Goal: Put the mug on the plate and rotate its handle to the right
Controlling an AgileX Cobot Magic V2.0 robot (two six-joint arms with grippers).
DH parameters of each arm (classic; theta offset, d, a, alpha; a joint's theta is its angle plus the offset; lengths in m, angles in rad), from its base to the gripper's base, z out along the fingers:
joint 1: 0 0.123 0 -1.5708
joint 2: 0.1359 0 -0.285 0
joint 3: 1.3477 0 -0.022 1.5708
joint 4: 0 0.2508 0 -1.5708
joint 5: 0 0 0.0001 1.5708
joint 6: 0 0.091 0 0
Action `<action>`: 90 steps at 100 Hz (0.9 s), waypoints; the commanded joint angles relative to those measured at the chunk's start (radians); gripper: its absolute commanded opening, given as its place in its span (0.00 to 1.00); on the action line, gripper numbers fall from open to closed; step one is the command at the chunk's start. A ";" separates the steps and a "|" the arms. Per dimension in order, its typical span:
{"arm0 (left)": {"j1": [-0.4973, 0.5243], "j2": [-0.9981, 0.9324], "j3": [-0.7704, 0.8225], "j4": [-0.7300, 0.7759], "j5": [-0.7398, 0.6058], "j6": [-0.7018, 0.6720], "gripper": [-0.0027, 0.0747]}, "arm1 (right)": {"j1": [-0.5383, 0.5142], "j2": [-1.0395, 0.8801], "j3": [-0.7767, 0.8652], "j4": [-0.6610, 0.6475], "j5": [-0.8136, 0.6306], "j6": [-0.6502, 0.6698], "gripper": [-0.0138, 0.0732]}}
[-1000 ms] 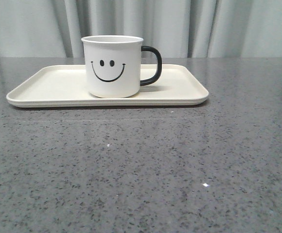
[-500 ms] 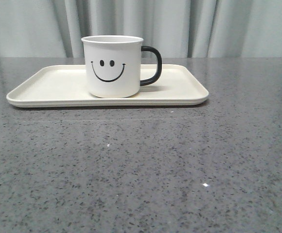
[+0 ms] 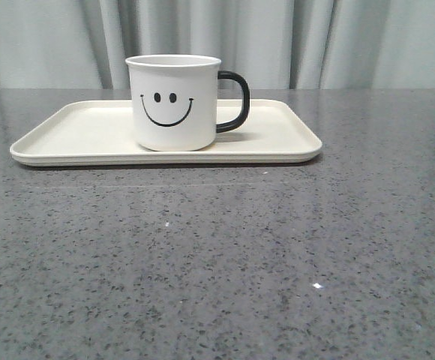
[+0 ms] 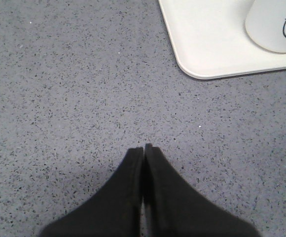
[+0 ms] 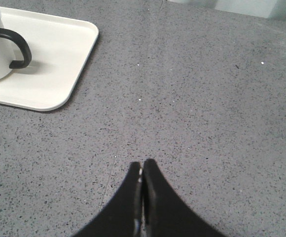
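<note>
Nothing has shifted over the last second: the mug [image 3: 174, 103] stands upright on the plate [image 3: 75, 135], handle [image 3: 235, 101] pointing right. Both left gripper [image 4: 143, 150] and right gripper [image 5: 142, 165] are closed, empty, well apart from it; the task looks complete.

Glossy mug [image 3: 174, 103] (matt plate [image 3: 82, 135]), speckled stone-like table [image 3: 225, 262].

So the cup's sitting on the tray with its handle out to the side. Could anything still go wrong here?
Little, probably. The mug stands upright on the plate, its handle pointing right, and both the left gripper and the right gripper are shut, away from it. One risk: the handle sticks out sideways, so an arm sweeping back past could catch it.
</note>
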 commanded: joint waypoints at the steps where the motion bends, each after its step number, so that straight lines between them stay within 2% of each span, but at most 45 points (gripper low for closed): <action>1: 0.002 0.002 -0.024 -0.014 -0.063 -0.008 0.01 | -0.005 0.004 -0.025 0.006 -0.058 -0.001 0.08; 80: 0.002 0.002 -0.024 -0.014 -0.063 -0.008 0.01 | -0.005 0.004 -0.025 0.006 -0.058 -0.001 0.08; 90: 0.002 0.002 -0.024 0.021 -0.096 -0.008 0.01 | -0.005 0.004 -0.025 0.006 -0.058 -0.001 0.08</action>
